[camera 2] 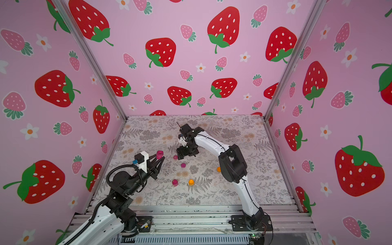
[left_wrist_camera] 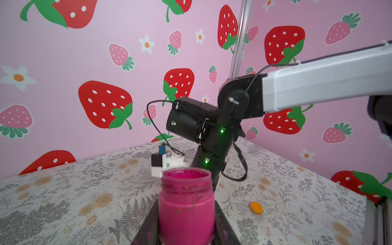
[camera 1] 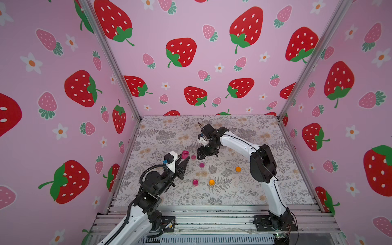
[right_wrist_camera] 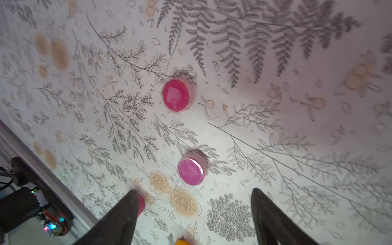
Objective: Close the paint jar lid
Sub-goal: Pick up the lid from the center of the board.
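The paint jar (camera 1: pixel 185 154) (camera 2: pixel 159 154), a small magenta pot with an open threaded mouth, is held upright above the table's left side. My left gripper (camera 1: pixel 187 159) (left_wrist_camera: pixel 186 212) is shut on the jar (left_wrist_camera: pixel 186 203), one dark finger on each side. The lid (camera 1: pixel 193 157) (camera 2: pixel 175 157) (right_wrist_camera: pixel 176 95) is a small pale-rimmed pink cap lying on the table just right of the jar. My right gripper (camera 1: pixel 206 153) (camera 2: pixel 186 152) (right_wrist_camera: pixel 194 191) hovers open to the right of the lid, nothing between its fingers.
A pot with a purplish-magenta top (camera 1: pixel 201 165) (right_wrist_camera: pixel 192 171) stands near the lid. Another pink pot (camera 1: pixel 195 182) and an orange pot and a flat orange lid are nearer the front. The right arm (left_wrist_camera: pixel 318 84) stretches over the table behind the jar. Strawberry-print walls close three sides.
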Available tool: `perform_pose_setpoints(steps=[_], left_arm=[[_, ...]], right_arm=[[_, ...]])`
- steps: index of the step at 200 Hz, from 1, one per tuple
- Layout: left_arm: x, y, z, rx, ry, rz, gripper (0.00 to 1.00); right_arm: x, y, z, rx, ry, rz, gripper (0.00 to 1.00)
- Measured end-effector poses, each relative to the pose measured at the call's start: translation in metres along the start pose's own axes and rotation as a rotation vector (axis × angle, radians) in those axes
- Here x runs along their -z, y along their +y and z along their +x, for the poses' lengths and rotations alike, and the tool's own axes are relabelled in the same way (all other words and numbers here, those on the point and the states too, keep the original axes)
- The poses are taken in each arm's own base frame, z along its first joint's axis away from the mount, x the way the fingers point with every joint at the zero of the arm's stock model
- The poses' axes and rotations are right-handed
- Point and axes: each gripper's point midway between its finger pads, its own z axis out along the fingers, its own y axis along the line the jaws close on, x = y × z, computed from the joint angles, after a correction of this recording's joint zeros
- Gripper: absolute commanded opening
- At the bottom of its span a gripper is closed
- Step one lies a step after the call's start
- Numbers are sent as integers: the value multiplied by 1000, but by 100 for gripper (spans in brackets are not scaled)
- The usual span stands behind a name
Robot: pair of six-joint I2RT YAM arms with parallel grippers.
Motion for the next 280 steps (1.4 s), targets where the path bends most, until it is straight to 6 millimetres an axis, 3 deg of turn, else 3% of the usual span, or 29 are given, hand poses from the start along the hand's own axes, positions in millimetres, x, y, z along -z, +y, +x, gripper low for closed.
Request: perform_pose_setpoints(steps=[38, 101, 181, 280], left_arm=[[6, 5, -5, -1, 6, -34, 33], [10, 8, 0, 1, 31, -54, 33], [13, 9, -1, 1, 27, -63, 34], [13, 9, 7, 4, 63, -65, 34]], right_arm=[[-21, 16, -6, 86, -7, 42, 65], [-45, -9, -20, 85, -42, 163, 53], [-55, -10, -43, 90, -111, 191, 47], [-60, -6, -54, 97, -137, 187, 47]])
